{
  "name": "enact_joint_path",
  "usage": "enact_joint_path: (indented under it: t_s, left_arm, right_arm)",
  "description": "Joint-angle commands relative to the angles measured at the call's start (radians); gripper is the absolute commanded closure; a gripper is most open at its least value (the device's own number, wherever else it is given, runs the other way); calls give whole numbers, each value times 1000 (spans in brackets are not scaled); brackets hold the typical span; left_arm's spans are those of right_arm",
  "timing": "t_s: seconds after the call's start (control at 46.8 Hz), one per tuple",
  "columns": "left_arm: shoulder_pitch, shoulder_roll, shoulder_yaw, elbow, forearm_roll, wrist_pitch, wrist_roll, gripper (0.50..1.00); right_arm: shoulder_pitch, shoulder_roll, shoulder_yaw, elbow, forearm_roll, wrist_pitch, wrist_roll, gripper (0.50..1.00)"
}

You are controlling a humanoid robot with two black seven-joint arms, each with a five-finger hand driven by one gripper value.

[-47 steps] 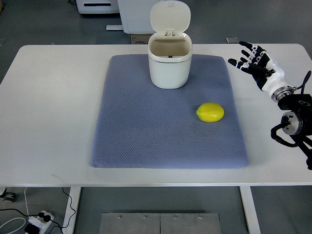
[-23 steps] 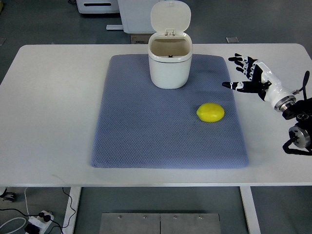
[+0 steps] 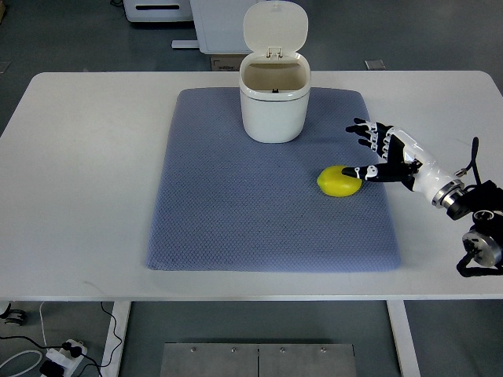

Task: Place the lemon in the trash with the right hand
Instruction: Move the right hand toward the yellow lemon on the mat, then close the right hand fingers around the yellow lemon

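A yellow lemon (image 3: 338, 181) lies on the blue-grey mat (image 3: 236, 212), right of centre. A white trash bin (image 3: 273, 94) stands at the mat's far edge with its lid flipped up and its inside showing. My right hand (image 3: 376, 153) reaches in from the right edge with its fingers spread. Its thumb tip is at the lemon's right end, and the other fingers hover above and to the right of the fruit. It holds nothing. The left arm is out of view.
The mat lies on a white table (image 3: 78, 181). Beyond the table's far edge stand white furniture and a cardboard box (image 3: 225, 62). A power strip with cables (image 3: 63, 355) lies on the floor at lower left.
My right hand has moved left and toward the near side, from beside the mat's right edge down to the lemon, still spread. The lemon and bin have not moved.
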Motion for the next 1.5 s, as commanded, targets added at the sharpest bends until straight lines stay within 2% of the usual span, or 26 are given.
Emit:
enact_joint_path:
  t_s: [0.0, 0.642, 0.941, 1.134, 1.283, 1.369, 1.476]
  left_arm:
    - [0, 0, 0, 0, 0, 0, 0, 500]
    - [0, 0, 0, 0, 0, 0, 0, 500]
    - [0, 0, 0, 0, 0, 0, 0, 500]
    - [0, 0, 0, 0, 0, 0, 0, 500]
    - [0, 0, 0, 0, 0, 0, 0, 500]
    - [0, 0, 0, 0, 0, 0, 0, 500]
    - [0, 0, 0, 0, 0, 0, 0, 500]
  right_arm:
    - [-11, 3, -14, 1, -3, 0, 10, 511]
    - [-42, 53, -34, -34, -4, 0, 10, 511]
    - [-50, 110, -34, -101, -4, -2, 10, 513]
    - [-50, 118, -34, -117, -4, 0, 9, 534]
    - [-50, 118, -34, -117, -3, 1, 7, 603]
    - [-51, 118, -34, -117, -3, 5, 7, 670]
    - [-50, 119, -34, -117, -3, 6, 7, 778]
